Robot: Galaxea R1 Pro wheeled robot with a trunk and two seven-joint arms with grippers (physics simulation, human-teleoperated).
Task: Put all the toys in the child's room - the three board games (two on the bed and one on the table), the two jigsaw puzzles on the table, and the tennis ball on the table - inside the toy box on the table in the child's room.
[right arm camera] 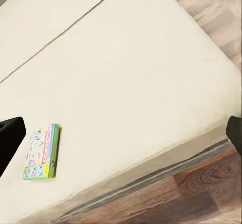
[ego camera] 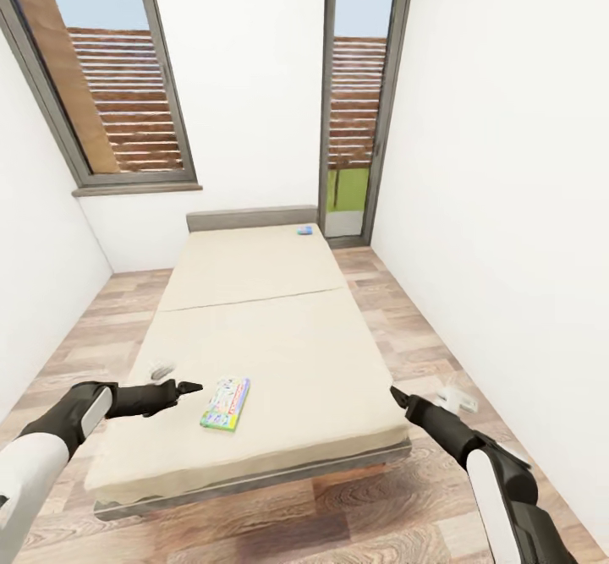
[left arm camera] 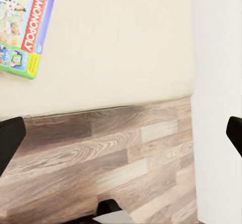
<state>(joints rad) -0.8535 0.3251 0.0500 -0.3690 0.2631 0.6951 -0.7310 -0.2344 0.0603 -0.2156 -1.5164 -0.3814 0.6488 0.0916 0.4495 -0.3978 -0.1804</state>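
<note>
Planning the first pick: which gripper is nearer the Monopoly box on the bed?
Left. The left gripper hovers just beside the Monopoly box, off its left edge. The right gripper sits at the bed's right edge, much farther away.

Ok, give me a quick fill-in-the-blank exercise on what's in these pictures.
1. Both board games lie on the ____.
2. The near game has the word ____ printed on it.
3. The small blue game lies at the bed's ____ end, by the headboard.
4. The floor is made of ____.

Missing words: bed; Monopoly; far; wood
</note>
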